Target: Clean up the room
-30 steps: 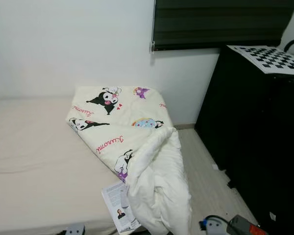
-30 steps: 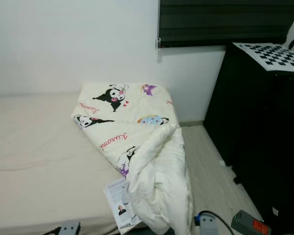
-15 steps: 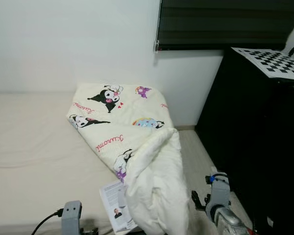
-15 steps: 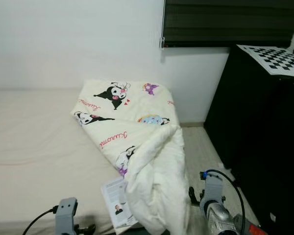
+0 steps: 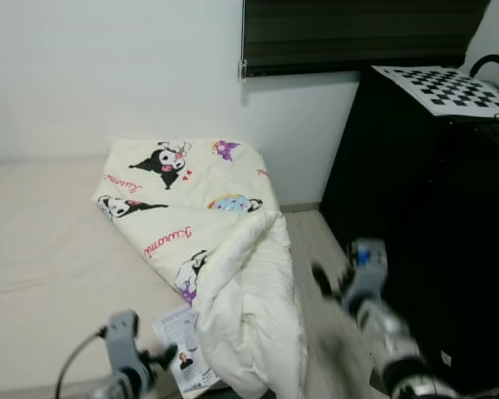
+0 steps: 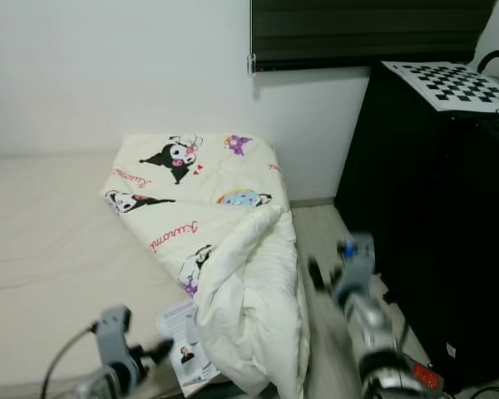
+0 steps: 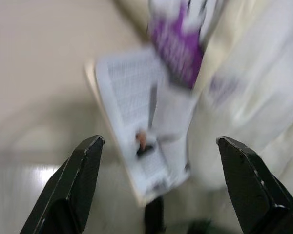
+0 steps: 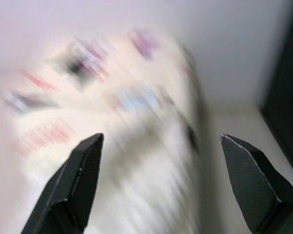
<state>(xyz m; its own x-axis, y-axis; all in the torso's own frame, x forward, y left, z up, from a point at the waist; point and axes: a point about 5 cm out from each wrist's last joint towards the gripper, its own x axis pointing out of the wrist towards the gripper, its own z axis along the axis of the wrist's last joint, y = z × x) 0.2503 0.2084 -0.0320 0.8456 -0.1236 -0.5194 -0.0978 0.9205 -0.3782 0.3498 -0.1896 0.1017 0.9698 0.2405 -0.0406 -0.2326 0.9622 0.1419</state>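
Observation:
A cream quilt (image 5: 208, 224) printed with cartoon figures lies crumpled on the beige bed (image 5: 41, 249), and its white underside (image 5: 249, 324) hangs over the bed's edge toward the floor. A printed leaflet (image 5: 181, 349) pokes out from under it at the near edge, also seen as the leaflet (image 7: 141, 136) in the left wrist view. My left gripper (image 5: 154, 359) is low at the bed's edge, open, pointing at the leaflet. My right gripper (image 5: 331, 281) hovers over the floor strip beside the hanging quilt, blurred, open and holding nothing, facing the quilt (image 8: 132, 122).
A tall black cabinet (image 5: 432, 216) stands on the right with a checkerboard sheet (image 5: 445, 87) on top. A narrow strip of wooden floor (image 5: 312, 249) runs between bed and cabinet. A dark window blind (image 5: 358, 33) hangs above. A small red-labelled device (image 6: 424, 376) lies on the floor.
Both arms have risen into view; the right gripper has lifted and reached forward over the floor strip. The camera has shifted, so the whole scene sits further left.

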